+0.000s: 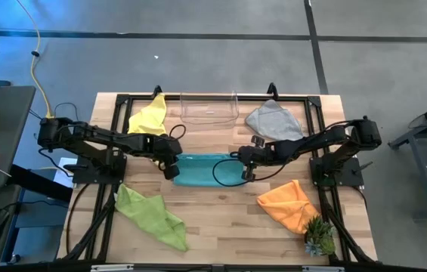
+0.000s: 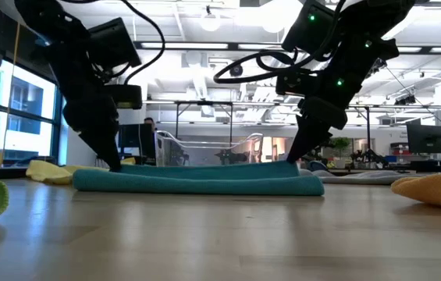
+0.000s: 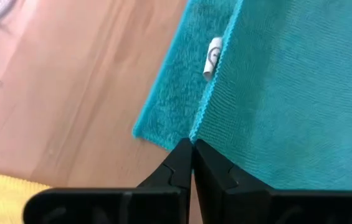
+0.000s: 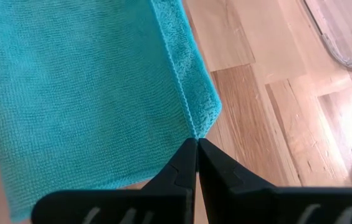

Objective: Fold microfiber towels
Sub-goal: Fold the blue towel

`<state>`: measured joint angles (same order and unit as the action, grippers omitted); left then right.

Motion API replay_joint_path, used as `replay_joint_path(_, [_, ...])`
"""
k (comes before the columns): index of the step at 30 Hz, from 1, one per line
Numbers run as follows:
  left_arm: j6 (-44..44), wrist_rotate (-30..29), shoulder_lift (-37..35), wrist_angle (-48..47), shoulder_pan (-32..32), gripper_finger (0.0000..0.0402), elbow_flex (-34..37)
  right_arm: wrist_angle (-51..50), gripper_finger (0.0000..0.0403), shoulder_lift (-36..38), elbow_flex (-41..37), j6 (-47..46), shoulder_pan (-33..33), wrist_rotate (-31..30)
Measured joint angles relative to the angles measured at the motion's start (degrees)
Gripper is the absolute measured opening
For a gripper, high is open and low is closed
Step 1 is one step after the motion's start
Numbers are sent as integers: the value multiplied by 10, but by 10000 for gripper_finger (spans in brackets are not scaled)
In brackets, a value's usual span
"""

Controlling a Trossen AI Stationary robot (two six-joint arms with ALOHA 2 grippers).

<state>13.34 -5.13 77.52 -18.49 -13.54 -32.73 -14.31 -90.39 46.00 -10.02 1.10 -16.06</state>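
- Teal blue microfiber towel point(image 1: 202, 169) lies folded over at the middle of the light wooden table point(image 1: 228, 227), between the two arms
- Left gripper point(image 3: 192, 144) has its dark fingers pressed together, pinching the towel's upper layer at the left-hand corner
- Right gripper point(image 4: 197, 142) is likewise pinched tight on the opposite corner
- Around it lie a yellow cloth point(image 1: 150, 115), a lime green cloth point(image 1: 151, 214), a grey cloth point(image 1: 273, 119) and an orange cloth point(image 1: 289, 202)
- Clear plastic bin point(image 1: 209, 108) sits at the far edge; a small green spiky plant point(image 1: 319, 238) stands beside the orange cloth
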Motion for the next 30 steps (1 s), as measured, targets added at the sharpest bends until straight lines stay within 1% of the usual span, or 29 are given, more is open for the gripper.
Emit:
replay_joint_path(7, [-10,9,0,-6,0,3,-11,0,0,0,0,0,0,0])
replay_joint_path(12, [-20,33,5,-8,1,36,-11,0,0,0,0,0,0,0])
replay_joint_path(14, [-25,33,5,-8,1,40,-11,0,0,0,0,0,0,0])
replay_joint_path(16, [-26,32,5,-8,1,30,-11,0,0,0,0,2,0,0])
replay_joint_path(18, [-26,31,5,-8,1,11,-11,0,0,0,0,2,0,-1])
replay_joint_path(25, [-30,13,5,-10,1,2,-11,0,0,0,0,2,0,-1])
replay_joint_path(30, [-26,-45,4,-7,-2,1,-11,0,0,0,0,2,0,-4])
